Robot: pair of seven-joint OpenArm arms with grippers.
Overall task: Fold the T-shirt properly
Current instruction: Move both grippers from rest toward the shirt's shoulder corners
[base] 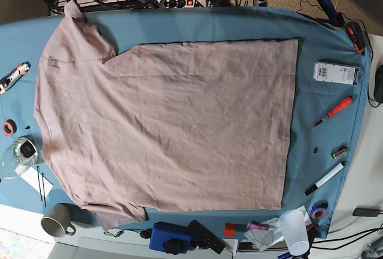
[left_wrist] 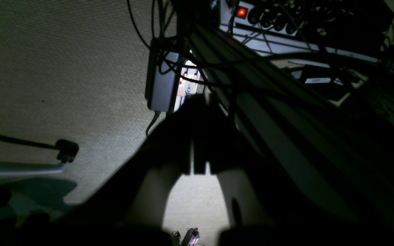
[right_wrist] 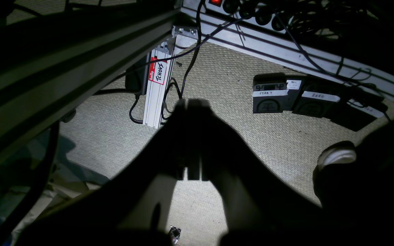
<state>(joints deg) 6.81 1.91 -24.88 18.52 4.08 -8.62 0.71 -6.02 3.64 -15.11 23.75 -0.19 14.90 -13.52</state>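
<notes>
Lying flat: one T-shirt (base: pixel 173 121), two closed grippers (left_wrist: pixel 198 136) (right_wrist: pixel 193 136).

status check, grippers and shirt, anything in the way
Both grippers, left and right, shut and empty, off the table. T-shirt flat, unfolded. Mug and screwdriver near its edges.

Beige woven carpet floor (right_wrist: pixel 238 85), blue table cloth (base: pixel 197 26), power strip (left_wrist: pixel 268 17) with red light, dim underside lighting
</notes>
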